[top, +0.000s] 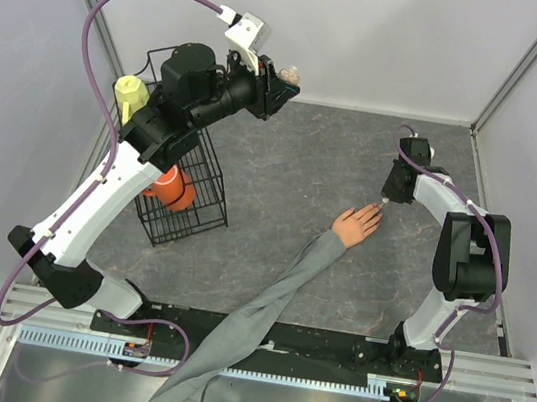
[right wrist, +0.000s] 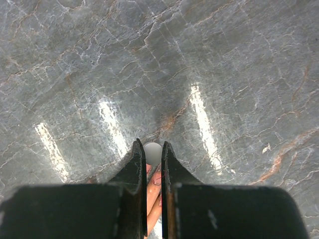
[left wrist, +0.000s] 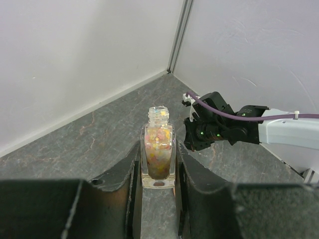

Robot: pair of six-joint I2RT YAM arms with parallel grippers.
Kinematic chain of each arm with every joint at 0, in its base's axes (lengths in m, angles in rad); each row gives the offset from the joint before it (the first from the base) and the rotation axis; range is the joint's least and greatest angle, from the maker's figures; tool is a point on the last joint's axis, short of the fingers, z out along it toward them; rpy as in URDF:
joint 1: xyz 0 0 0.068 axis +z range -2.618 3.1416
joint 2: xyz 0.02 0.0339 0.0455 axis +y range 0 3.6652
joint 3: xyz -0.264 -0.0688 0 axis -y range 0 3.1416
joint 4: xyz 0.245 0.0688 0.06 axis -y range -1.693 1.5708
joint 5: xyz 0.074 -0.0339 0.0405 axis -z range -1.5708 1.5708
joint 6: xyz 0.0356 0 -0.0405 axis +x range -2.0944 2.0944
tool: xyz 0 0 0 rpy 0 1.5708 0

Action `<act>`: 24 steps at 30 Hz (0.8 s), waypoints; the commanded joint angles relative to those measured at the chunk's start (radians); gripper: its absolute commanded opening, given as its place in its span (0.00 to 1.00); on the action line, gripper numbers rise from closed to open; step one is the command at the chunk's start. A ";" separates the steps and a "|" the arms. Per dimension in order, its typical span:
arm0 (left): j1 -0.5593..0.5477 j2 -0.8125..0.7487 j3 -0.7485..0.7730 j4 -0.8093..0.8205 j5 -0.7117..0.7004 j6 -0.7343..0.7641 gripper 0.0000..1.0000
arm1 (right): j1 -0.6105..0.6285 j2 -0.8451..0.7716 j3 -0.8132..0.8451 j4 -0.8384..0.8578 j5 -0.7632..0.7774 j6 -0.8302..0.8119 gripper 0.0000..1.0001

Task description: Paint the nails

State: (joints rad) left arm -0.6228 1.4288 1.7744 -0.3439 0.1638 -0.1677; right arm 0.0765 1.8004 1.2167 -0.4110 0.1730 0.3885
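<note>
The mannequin hand (top: 356,224) is lying on the dark, stone-patterned table (top: 284,163). Its long grey sleeve (top: 267,312) is trailing back from it toward the near edge, between the two arm bases. The nails (top: 373,214) are sitting at the fingertips on the side of the hand away from the sleeve, too small for their colour to be read. The right gripper (top: 386,200) is hovering just beyond those fingertips, its jaws pinching together on a small white brush cap (right wrist: 152,153). In the right wrist view, peach fingers are showing directly beneath that cap, though whether the brush is touching a nail cannot be told. Well apart from the mannequin hand, up toward the far left, the left gripper (left wrist: 158,147) is hanging raised above the table. Its jaws are clamping an uncapped glass nail polish bottle (left wrist: 158,152), which is standing upright and showing yellow and pink flecks inside. To the left of the mannequin hand, a black wire basket (top: 198,201) is holding an orange object (top: 173,188). A yellow object (top: 131,95) is peeking out at the basket's far end, partly behind the left arm.
</note>
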 commanded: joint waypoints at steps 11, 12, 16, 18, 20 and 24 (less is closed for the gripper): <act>0.008 -0.007 0.048 0.017 0.016 -0.023 0.02 | 0.002 -0.009 0.055 -0.006 0.056 -0.022 0.00; 0.008 -0.007 0.048 0.017 0.017 -0.023 0.02 | 0.000 -0.012 0.056 -0.009 0.060 -0.025 0.00; 0.008 -0.008 0.048 0.017 0.016 -0.023 0.02 | -0.001 -0.019 0.066 -0.017 0.068 -0.031 0.00; 0.008 -0.010 0.048 0.019 0.019 -0.023 0.02 | -0.001 -0.026 0.066 -0.020 0.069 -0.033 0.00; 0.008 -0.010 0.048 0.017 0.020 -0.023 0.02 | -0.001 -0.032 0.069 -0.022 0.066 -0.033 0.00; 0.009 -0.011 0.048 0.019 0.020 -0.023 0.02 | 0.003 -0.055 0.064 -0.035 0.043 -0.031 0.00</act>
State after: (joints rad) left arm -0.6228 1.4288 1.7744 -0.3443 0.1650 -0.1677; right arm 0.0765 1.7985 1.2465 -0.4320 0.2184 0.3660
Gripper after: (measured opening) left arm 0.316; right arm 0.072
